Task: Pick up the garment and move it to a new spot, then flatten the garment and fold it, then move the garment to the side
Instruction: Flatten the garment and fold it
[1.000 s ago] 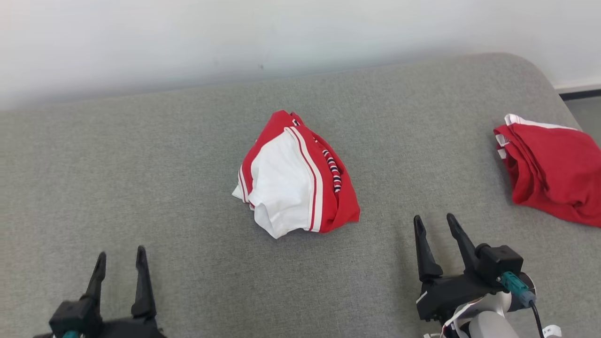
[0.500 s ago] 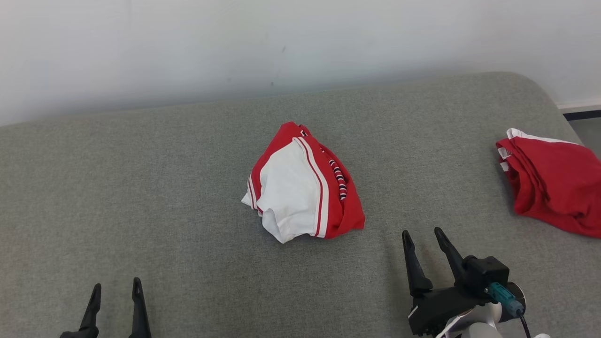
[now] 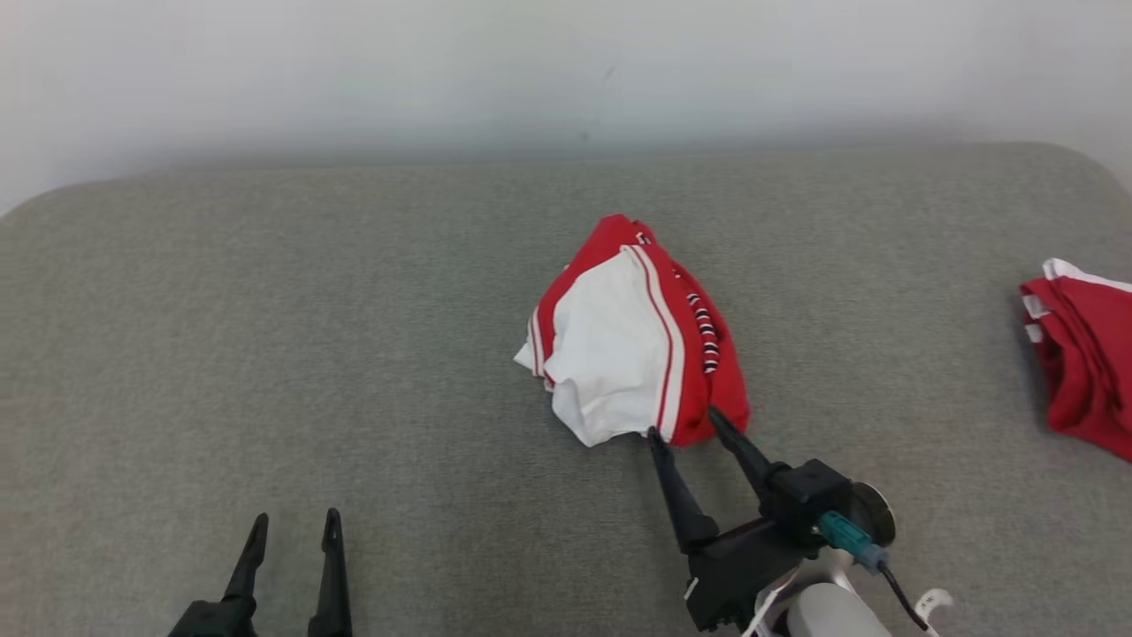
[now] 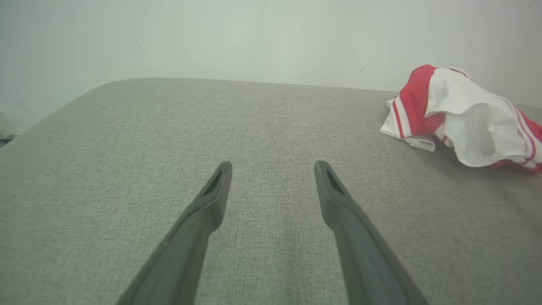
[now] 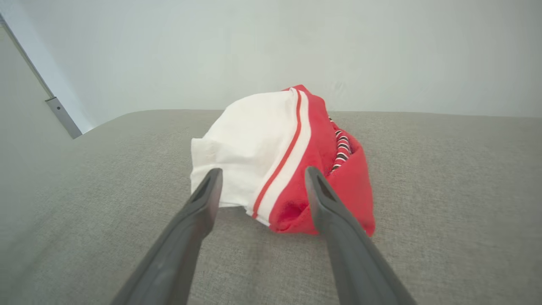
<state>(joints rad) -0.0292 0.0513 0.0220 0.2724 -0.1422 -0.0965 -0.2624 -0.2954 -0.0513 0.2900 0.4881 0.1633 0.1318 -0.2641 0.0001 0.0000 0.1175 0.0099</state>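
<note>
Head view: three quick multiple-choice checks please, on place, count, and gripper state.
1. Where on the grey cushion is the red-and-white garment? A near the middle; B left edge; C front corner.
2. Garments on the cushion? A one; B two; C four.
3. The right gripper is: A shut on cloth; B open at the garment's near edge; C shut, empty.
Answers: A, cushion shows all around it; B, a second red garment lies at the right; B, its jaws stand apart by the hem.

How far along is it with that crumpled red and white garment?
Nothing finished: the crumpled red and white garment lies on the grey fabric surface. In hand: the open right gripper flanks its near edge; the open left gripper idles apart. Left: lifting, moving, flattening, folding, setting aside.
</note>
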